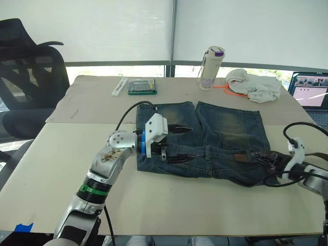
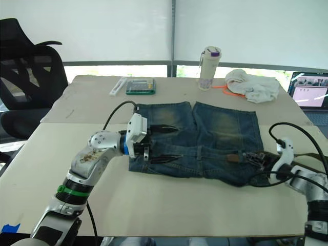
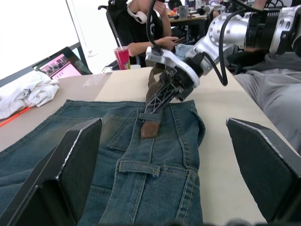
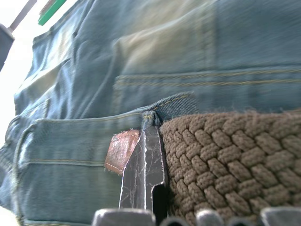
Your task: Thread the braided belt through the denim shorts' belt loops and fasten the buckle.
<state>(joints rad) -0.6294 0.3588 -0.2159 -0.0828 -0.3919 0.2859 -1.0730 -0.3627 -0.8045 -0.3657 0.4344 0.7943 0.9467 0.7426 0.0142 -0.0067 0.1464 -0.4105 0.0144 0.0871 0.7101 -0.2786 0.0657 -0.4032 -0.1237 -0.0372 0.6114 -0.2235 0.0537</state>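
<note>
One end of your belt (image 4: 221, 160) sits at the right gripper (image 1: 266, 160), low and right of centre in the head views, on the shorts' (image 1: 215, 136) waistband. From the right wrist, the braided strap lies tight against one black finger (image 4: 143, 174), whose tip touches a belt loop (image 4: 151, 117), with the brown leather tip (image 4: 121, 150) just past it on the denim. You cannot tell from these pictures whether the right fingers are closed on the strap or merely beside it.

Your left gripper (image 1: 177, 143) is at the opposite end of the waistband, left of centre in the head views. Its fingers are spread wide apart, one over the shorts' leg and one along the waistband, with nothing between them. Its wrist view looks down the waistband past another loop (image 3: 141, 168) to the right gripper (image 3: 164, 92) and the belt tip.

Shorts lie flat in the middle of the table (image 1: 61, 159), waistband nearest you. Beyond them, along the far edge, stand a bottle (image 1: 210, 67), a white cloth bundle (image 1: 253, 84) with an orange cord (image 1: 221, 87), and a green case (image 1: 142, 86). A laptop (image 1: 310, 89) shows at the right edge, an office chair (image 1: 25, 77) at upper left.
</note>
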